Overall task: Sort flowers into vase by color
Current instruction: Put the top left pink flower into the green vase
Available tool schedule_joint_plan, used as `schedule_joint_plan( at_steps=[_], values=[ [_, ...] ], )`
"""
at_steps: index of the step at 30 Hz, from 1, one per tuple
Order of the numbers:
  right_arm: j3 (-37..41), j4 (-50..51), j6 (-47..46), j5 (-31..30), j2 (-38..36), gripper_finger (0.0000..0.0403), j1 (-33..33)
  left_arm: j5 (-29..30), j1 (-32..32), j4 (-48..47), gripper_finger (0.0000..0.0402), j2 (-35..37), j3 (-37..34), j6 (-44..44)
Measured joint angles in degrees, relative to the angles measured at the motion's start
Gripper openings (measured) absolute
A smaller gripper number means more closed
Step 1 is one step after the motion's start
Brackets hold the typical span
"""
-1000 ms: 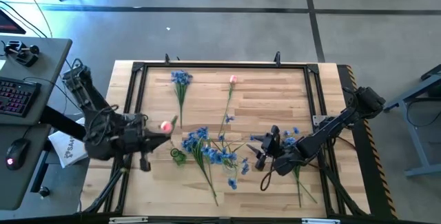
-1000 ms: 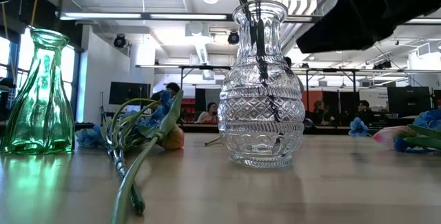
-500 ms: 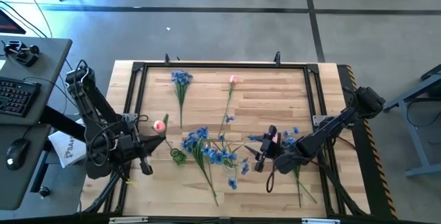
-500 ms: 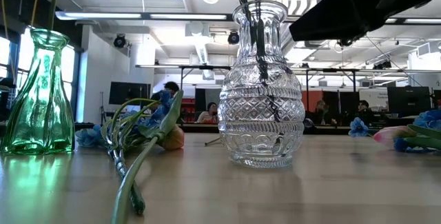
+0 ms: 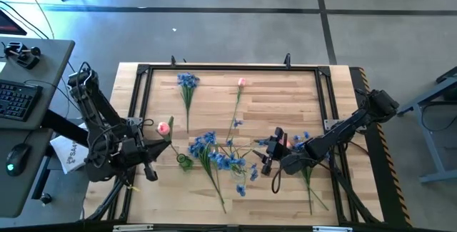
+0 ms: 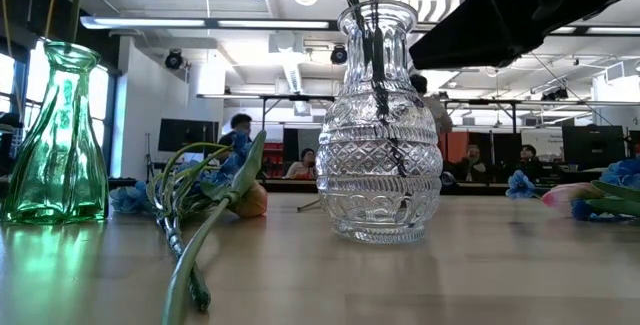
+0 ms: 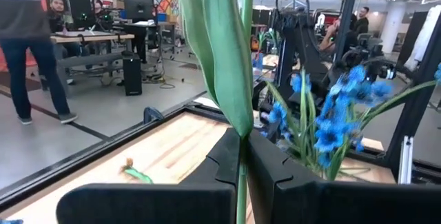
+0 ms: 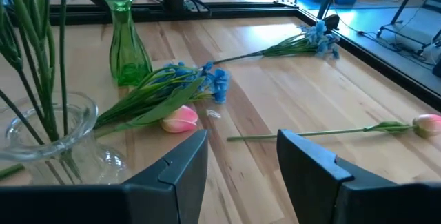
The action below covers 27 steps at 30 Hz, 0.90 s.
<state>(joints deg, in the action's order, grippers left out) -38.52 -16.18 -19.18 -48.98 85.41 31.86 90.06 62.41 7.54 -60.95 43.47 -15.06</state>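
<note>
Clear glass of the vase (image 6: 381,125) hides little, yet the stems inside run out of frame above its neck, and the right arm (image 6: 520,10) shows only as a dark mass cut off at the top in the low view. Left gripper (image 5: 151,159) is clamped on a pink tulip (image 5: 163,128) by its stem, near the green vase (image 5: 184,162). Right gripper (image 8: 238,156) stands open, empty. Blue sprays (image 5: 213,152) lie mid-table; another tulip (image 5: 241,83) lies apart. Wooden table (image 5: 285,100), black-framed; workshop with people behind.
</note>
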Motion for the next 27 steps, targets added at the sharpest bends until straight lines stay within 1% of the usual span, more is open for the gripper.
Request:
schedule_joint_plan(
  at_steps=[3,5,9,13,19,23,27],
  values=[
    [0.0,0.0,0.0,0.0,0.0,0.0169,0.0,0.0,-1.0,-2.1,0.0000,0.0,-1.8,-5.3],
    [0.0,0.0,0.2,0.0,0.0,0.0169,0.0,0.0,-1.3,-2.2,0.0000,-0.1,-3.3,-7.2],
    [0.0,0.0,0.2,0.0,0.0,0.0169,0.0,-0.1,-2.2,-2.0,0.0004,0.0,-5.4,-8.9],
    [0.0,0.0,0.2,0.1,0.0,0.0169,0.0,-0.3,-2.5,-1.9,0.0016,0.0,-6.4,-8.9],
    [0.0,0.0,0.2,0.1,0.0,0.0169,0.0,-6.6,-2.5,-1.9,0.0059,0.0,-6.4,-8.9],
    [0.0,0.1,0.2,0.1,0.0,0.0169,0.0,-8.9,-2.5,-2.3,0.0096,0.0,-6.4,-8.9],
    [0.0,0.5,0.0,0.1,0.0,0.0169,0.0,-11.6,-2.5,-5.9,0.0124,1.6,-6.4,-10.8]
  ],
)
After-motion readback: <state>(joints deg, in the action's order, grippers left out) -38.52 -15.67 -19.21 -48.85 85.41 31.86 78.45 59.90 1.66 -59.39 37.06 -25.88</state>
